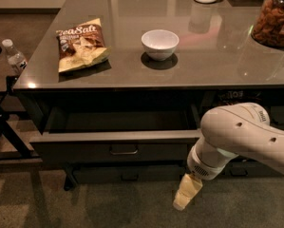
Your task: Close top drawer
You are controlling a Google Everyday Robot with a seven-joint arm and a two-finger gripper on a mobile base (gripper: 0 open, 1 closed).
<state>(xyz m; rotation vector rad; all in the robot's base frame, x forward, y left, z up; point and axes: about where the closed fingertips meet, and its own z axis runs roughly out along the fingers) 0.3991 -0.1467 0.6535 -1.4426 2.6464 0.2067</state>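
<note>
Wide dark grey top drawer (75, 150) pulled out under glossy tabletop (132, 75); flat front, small rectangular metal pull (123, 149). Cream gripper (186, 196) hanging low near its right front corner, beneath rounded white arm (241, 132); empty, open or closed impossible to tell.

Office snack area, counter (203, 70), chip bag (80, 44), bowl (159, 42), tool (181, 203) below top drawer (80, 151)

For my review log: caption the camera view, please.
Top drawer open under the table; gripper hangs low near its right end.
</note>
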